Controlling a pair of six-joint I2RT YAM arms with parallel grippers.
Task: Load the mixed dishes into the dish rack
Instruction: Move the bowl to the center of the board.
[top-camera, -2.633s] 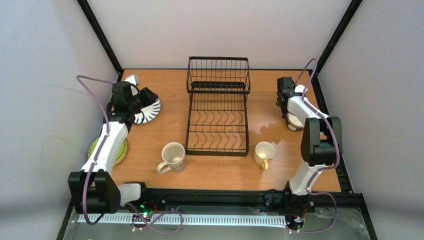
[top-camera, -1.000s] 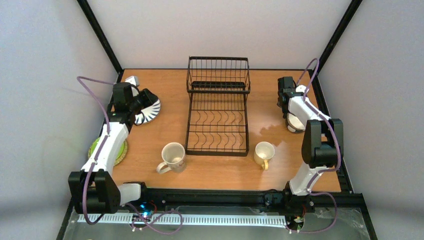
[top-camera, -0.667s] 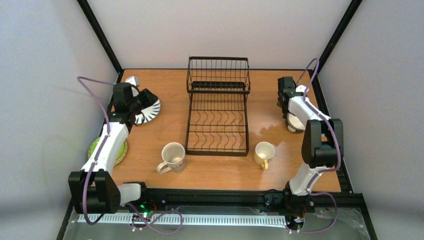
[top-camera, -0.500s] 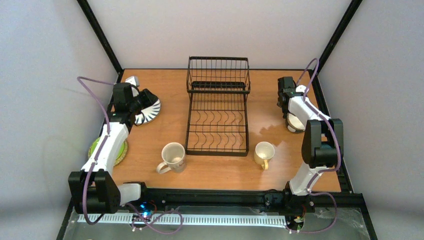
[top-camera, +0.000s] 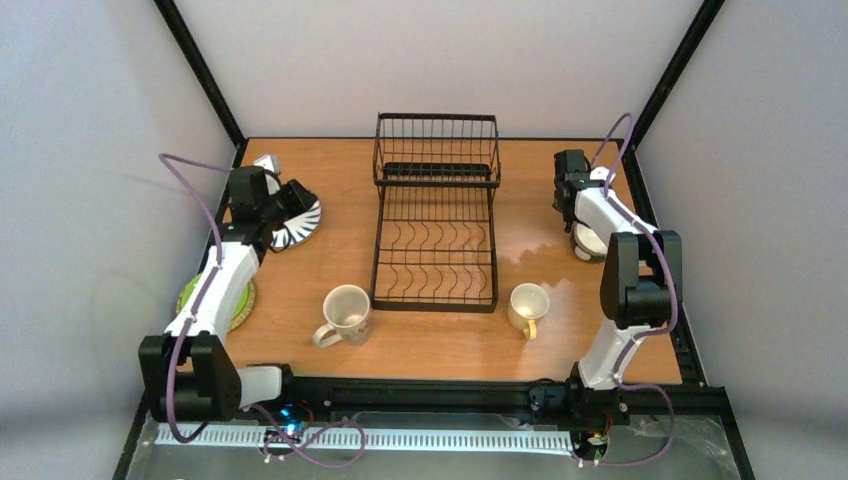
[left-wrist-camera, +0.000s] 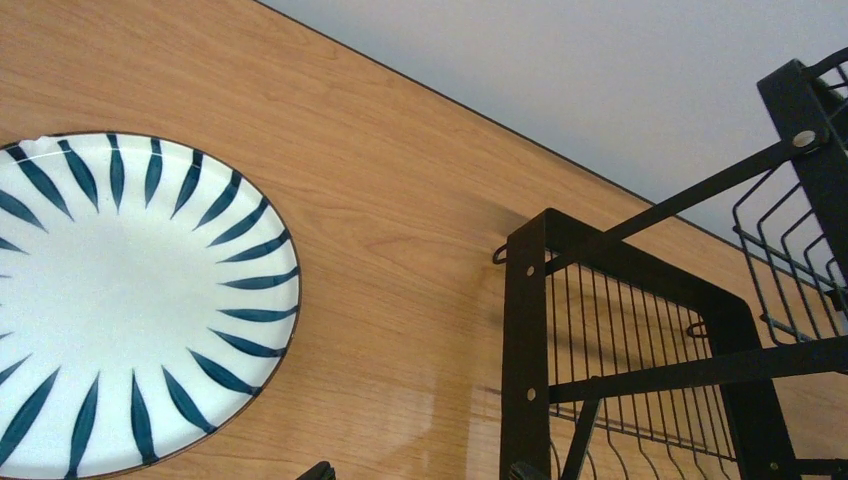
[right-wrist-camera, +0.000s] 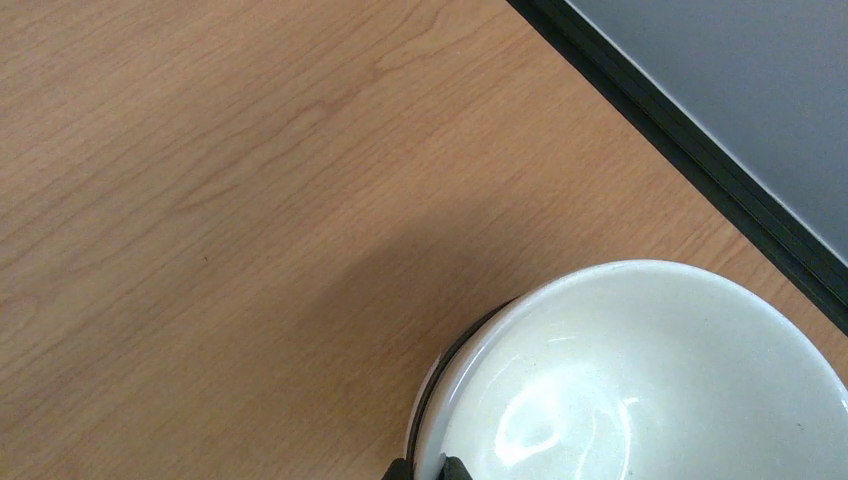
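Note:
The black wire dish rack (top-camera: 437, 215) stands mid-table with nothing in it. My left gripper (left-wrist-camera: 420, 472) is open, hovering by the right edge of the black-and-white striped plate (left-wrist-camera: 120, 300), between the plate and the rack's corner post (left-wrist-camera: 527, 330). My right gripper (right-wrist-camera: 427, 468) is shut on the near rim of the cream bowl (right-wrist-camera: 650, 380) at the table's right edge. The cream mug (top-camera: 347, 313) and the yellow mug (top-camera: 527, 307) stand upright in front of the rack. A lime-green plate (top-camera: 188, 298) on a tan plate (top-camera: 249, 296) lies partly under my left arm.
A white part of the arm shows at the far left corner behind my left wrist. The black table frame (right-wrist-camera: 700, 160) runs close behind the bowl. Grey walls close in the table on three sides.
Both arms have shifted only slightly. The left gripper has edged a little further over the striped plate's side. The right gripper has stayed shut at the bowl.

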